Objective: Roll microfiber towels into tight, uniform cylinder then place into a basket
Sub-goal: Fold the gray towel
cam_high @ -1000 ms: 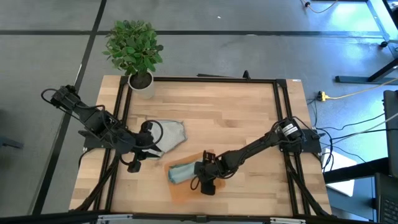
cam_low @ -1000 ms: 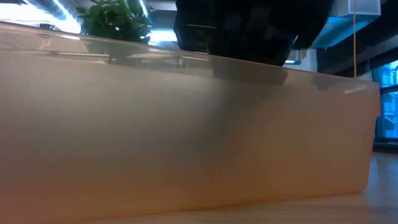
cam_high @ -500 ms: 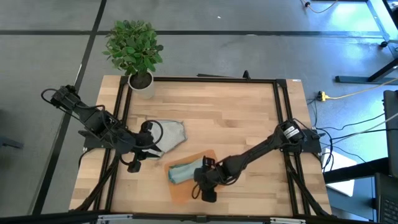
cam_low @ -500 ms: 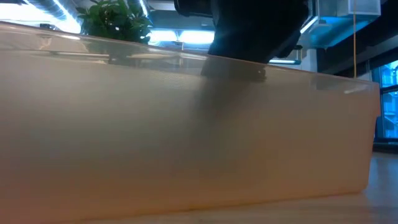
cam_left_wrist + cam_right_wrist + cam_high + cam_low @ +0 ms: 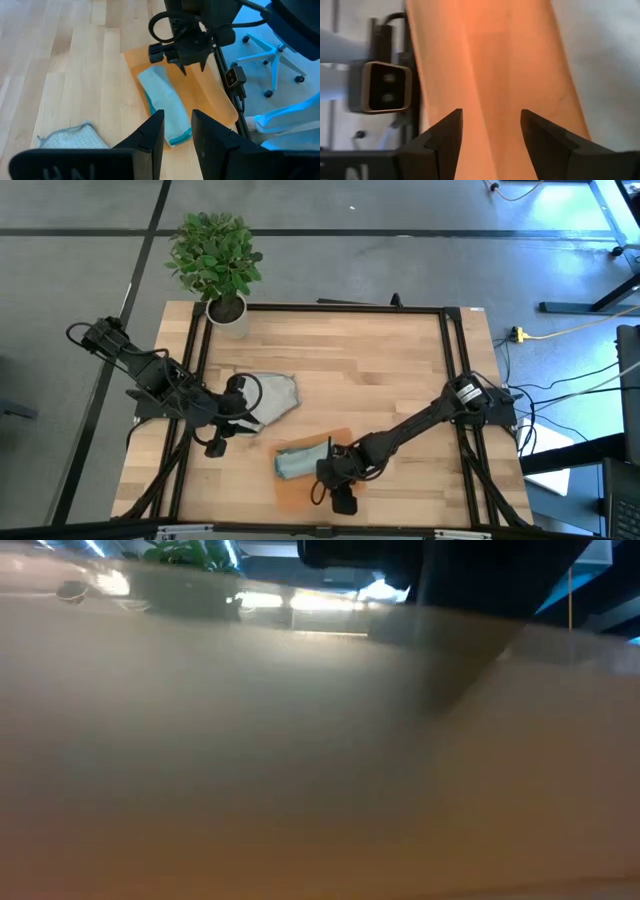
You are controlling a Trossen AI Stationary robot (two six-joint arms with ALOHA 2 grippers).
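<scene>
Since a second ago we see the right gripper has slid toward the basket's near edge, jaws released and empty. The rolled teal towel lies in the basket; the grey towel lies beside the left gripper, whose jaws stand parted and empty. Both are soft, light; grip mid-roll. Only the left wrist view shows the roll's shape.

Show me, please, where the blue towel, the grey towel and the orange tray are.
Blue towel [image 5: 164, 103]: left wrist view, middle of the roll.
Grey towel [image 5: 276, 396]: high view, centre of the cloth.
Orange tray [image 5: 210, 100]: left wrist view, bare floor beside the roll.
</scene>
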